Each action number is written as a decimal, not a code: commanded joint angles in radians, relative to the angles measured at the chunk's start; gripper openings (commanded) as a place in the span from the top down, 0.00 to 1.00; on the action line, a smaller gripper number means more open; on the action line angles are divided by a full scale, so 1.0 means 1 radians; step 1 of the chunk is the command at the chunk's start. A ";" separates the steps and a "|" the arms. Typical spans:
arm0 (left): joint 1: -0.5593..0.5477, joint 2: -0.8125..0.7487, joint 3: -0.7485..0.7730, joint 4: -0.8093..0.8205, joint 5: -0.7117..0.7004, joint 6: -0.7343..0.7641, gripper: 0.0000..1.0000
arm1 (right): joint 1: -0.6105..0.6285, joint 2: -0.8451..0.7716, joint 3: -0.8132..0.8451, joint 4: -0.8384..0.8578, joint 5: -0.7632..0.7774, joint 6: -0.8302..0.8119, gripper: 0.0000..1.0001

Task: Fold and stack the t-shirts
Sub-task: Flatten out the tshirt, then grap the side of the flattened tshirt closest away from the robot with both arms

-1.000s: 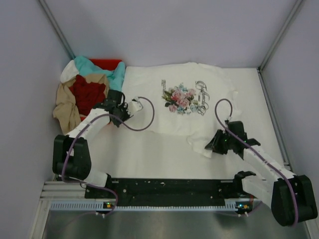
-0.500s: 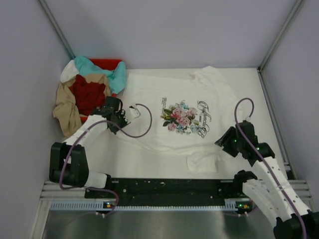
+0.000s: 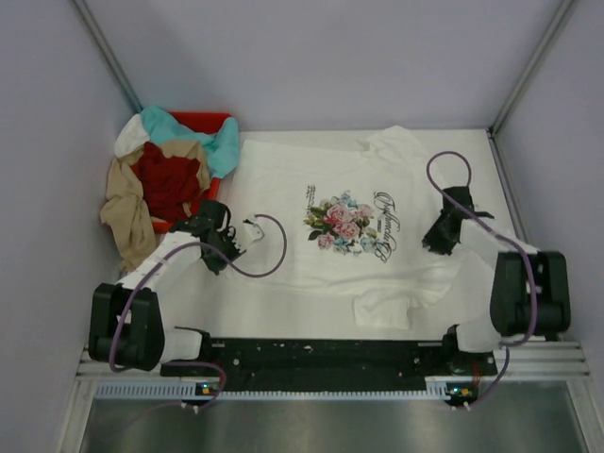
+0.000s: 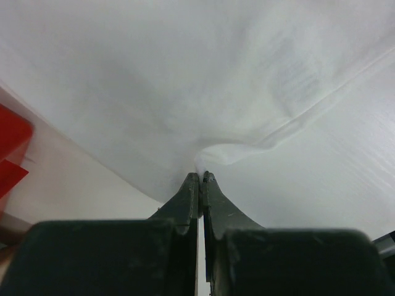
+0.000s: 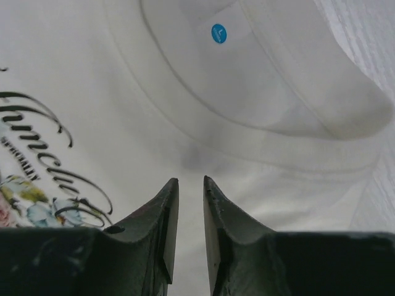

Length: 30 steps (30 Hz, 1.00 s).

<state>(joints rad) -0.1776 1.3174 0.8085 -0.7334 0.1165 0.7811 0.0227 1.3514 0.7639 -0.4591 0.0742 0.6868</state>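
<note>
Light is soft, even and fairly bright, without glare. Beyond the left gripper (image 4: 200,176) the white t-shirt (image 4: 247,74) looks washed out. A faint shadow lies just ahead of the right gripper (image 5: 190,180). Both grippers' near bases blur.

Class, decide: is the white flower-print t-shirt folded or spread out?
Spread out: the white t-shirt lies flat, print up, only its near sleeve crumpled.

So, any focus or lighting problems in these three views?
Top external: even, soft light, no glare, though the white t-shirt barely separates from the pale table. Left wrist: cloth is in focus, but the left hand is a dark, blurred mass at its base. Right wrist: script is smeared by motion, blue collar sticker slightly soft; a faint shadow sits ahead of the right hand.
</note>
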 commanded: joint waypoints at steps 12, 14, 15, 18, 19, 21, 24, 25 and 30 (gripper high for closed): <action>0.003 0.060 0.063 -0.009 0.146 -0.095 1.00 | -0.017 0.663 0.741 -0.061 -0.160 -0.249 0.79; 0.003 0.056 0.060 -0.015 0.175 -0.094 1.00 | -0.004 0.590 0.750 -0.111 -0.145 -0.337 0.67; 0.003 0.048 0.052 -0.014 0.183 -0.091 1.00 | 0.008 0.531 0.738 -0.134 -0.119 -0.378 0.61; 0.003 0.022 0.034 -0.004 0.184 -0.085 1.00 | 0.068 0.315 0.654 -0.158 -0.079 -0.563 0.49; 0.003 0.016 0.035 -0.004 0.183 -0.085 1.00 | 0.095 0.248 0.628 -0.156 -0.088 -0.669 0.46; 0.003 0.006 0.043 0.000 0.173 -0.086 1.00 | 0.143 0.111 0.556 -0.156 -0.137 -0.929 0.43; 0.003 0.006 0.055 0.011 0.172 -0.089 1.00 | 0.157 -0.078 0.418 -0.167 -0.267 -1.298 0.33; 0.003 0.011 0.060 0.014 0.172 -0.091 1.00 | 0.155 -0.147 0.376 -0.190 -0.295 -1.370 0.32; 0.003 0.023 0.058 0.037 0.166 -0.105 1.00 | 0.167 -0.241 0.230 -0.527 -0.237 -1.495 0.29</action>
<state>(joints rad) -0.1776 1.3502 0.8360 -0.7307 0.2615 0.6952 0.1913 1.0885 1.1145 -0.6724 -0.1776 -0.5446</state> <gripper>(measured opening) 0.015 0.703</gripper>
